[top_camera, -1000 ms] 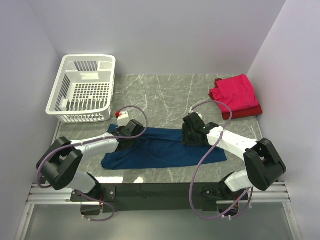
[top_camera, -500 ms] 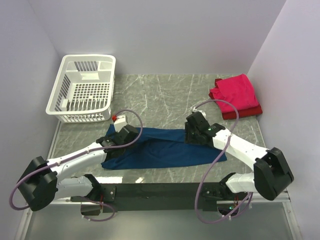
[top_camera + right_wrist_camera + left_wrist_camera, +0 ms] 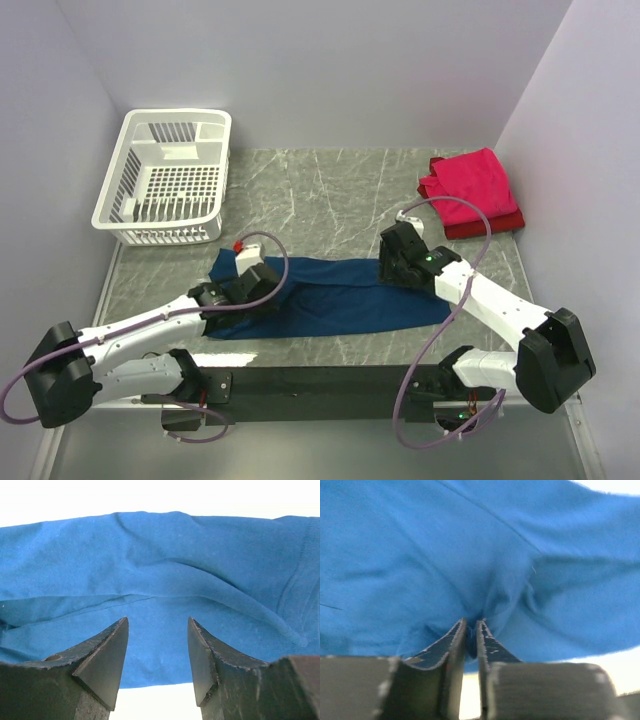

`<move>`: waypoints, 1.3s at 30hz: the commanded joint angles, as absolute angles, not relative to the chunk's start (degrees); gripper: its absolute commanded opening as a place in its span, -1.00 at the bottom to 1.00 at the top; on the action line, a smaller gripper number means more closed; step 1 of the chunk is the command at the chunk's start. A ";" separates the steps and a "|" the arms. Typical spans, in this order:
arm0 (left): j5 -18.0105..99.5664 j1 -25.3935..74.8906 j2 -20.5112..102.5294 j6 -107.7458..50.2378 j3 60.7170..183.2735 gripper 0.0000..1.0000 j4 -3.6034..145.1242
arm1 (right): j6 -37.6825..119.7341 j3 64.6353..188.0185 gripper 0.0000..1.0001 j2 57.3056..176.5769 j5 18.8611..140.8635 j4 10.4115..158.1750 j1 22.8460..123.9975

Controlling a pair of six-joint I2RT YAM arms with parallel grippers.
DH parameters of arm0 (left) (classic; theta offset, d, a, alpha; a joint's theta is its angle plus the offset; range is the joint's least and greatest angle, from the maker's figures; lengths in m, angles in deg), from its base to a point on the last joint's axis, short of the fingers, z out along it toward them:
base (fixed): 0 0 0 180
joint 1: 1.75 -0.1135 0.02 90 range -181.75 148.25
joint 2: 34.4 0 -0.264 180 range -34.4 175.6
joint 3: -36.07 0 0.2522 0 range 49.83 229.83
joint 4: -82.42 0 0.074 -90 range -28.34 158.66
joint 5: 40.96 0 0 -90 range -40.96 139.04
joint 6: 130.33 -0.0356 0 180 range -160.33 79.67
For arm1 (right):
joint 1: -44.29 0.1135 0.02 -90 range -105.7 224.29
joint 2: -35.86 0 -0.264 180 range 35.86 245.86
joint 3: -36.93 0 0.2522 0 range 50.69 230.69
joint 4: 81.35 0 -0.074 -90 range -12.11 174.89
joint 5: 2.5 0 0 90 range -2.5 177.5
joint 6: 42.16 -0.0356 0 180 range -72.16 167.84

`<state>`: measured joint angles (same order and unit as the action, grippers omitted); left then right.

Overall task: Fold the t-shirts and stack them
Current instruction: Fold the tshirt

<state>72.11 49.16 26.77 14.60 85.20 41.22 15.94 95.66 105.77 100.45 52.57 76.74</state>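
Note:
The navy blue t-shirt [image 3: 340, 298] lies in a long folded strip across the near middle of the table. My left gripper [image 3: 262, 284] is shut on a pinch of its cloth near the left end; the left wrist view shows the cloth [image 3: 470, 570] bunched between the closed fingertips. My right gripper [image 3: 396, 268] is open over the strip's right part, its jaws spread above the blue cloth [image 3: 160, 580] without holding it. The folded pinkish-red t-shirt [image 3: 468, 185] lies on a darker red one [image 3: 490, 226] at the far right.
A white slotted plastic basket [image 3: 165, 180] stands at the far left of the grey marbled table [image 3: 320, 190]. White walls close in the left, back and right sides. The black mounting rail [image 3: 320, 385] runs along the near edge.
My left arm has stretched out flatter, its gripper rising a little and shifting slightly right and nearer on the shirt's left end. My right gripper moved a little right and farther along the strip's upper edge.

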 commanded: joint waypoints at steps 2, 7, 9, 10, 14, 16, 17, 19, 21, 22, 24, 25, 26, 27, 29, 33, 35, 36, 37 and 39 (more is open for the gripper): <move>66.54 54.14 24.93 13.37 85.07 -0.45 44.65 | 16.55 96.14 0.16 104.50 102.45 52.37 75.50; 61.00 58.10 23.62 11.61 85.77 -0.15 46.86 | 17.08 95.17 0.17 103.80 102.44 52.28 73.30; 61.78 58.54 23.00 11.61 86.30 -0.10 45.90 | 17.43 94.82 0.17 102.84 102.62 51.84 72.25; 64.31 58.54 22.04 11.78 86.56 -0.05 45.28 | 17.60 94.55 0.17 102.40 102.71 51.84 70.59; 74.23 57.58 22.81 14.68 88.76 0.04 41.07 | 20.06 94.03 0.18 100.38 101.39 52.19 64.00; 76.37 54.70 25.87 16.18 90.34 0.06 39.92 | 20.85 94.11 0.18 99.67 100.34 52.89 61.53; 77.24 53.46 26.94 16.09 90.52 0.07 40.53 | 21.82 94.20 0.18 99.76 100.25 53.42 59.43; 76.29 49.15 30.18 14.95 90.52 0.07 42.80 | 22.26 94.72 0.18 101.16 100.07 54.04 57.84; 76.19 46.69 32.04 14.25 90.87 0.06 45.97 | 22.44 94.99 0.18 103.26 100.16 55.09 56.08; 76.37 46.42 33.88 13.72 91.31 0.06 46.85 | 22.44 95.08 0.18 104.14 100.42 55.44 55.29; 77.16 46.33 35.90 12.41 93.49 0.06 48.09 | 22.70 94.99 0.18 107.29 99.29 56.67 51.53; 77.16 46.33 38.09 11.70 94.20 0.06 48.35 | 22.79 94.90 0.18 108.36 98.32 57.11 50.37; 77.16 46.33 39.24 11.09 94.91 0.06 48.61 | 22.97 94.90 0.17 109.24 97.79 57.64 49.05; 77.25 46.33 40.47 9.95 95.70 0.06 49.05 | 22.97 94.73 0.16 110.64 97.00 58.34 47.39; 77.86 46.33 43.90 9.24 96.23 0.06 49.06 | 22.97 94.55 0.16 111.88 96.64 58.96 46.15; 77.26 45.36 48.30 9.06 94.57 0.07 49.58 | 23.23 94.02 0.14 115.48 94.63 60.37 42.99; 75.50 44.92 49.10 8.97 92.56 0.06 51.42 | 23.23 93.93 0.12 116.80 93.92 60.63 42.01; 75.32 44.66 49.27 9.15 92.02 0.06 51.78 | 23.23 93.85 0.10 117.76 93.83 60.80 41.84; 75.23 44.39 49.36 9.24 91.49 0.06 52.22 | 23.23 93.76 0.09 118.12 94.01 60.89 41.75; 75.06 44.04 49.19 9.24 89.83 0.07 52.74 | 23.23 93.93 0.05 119.26 93.83 60.90 41.48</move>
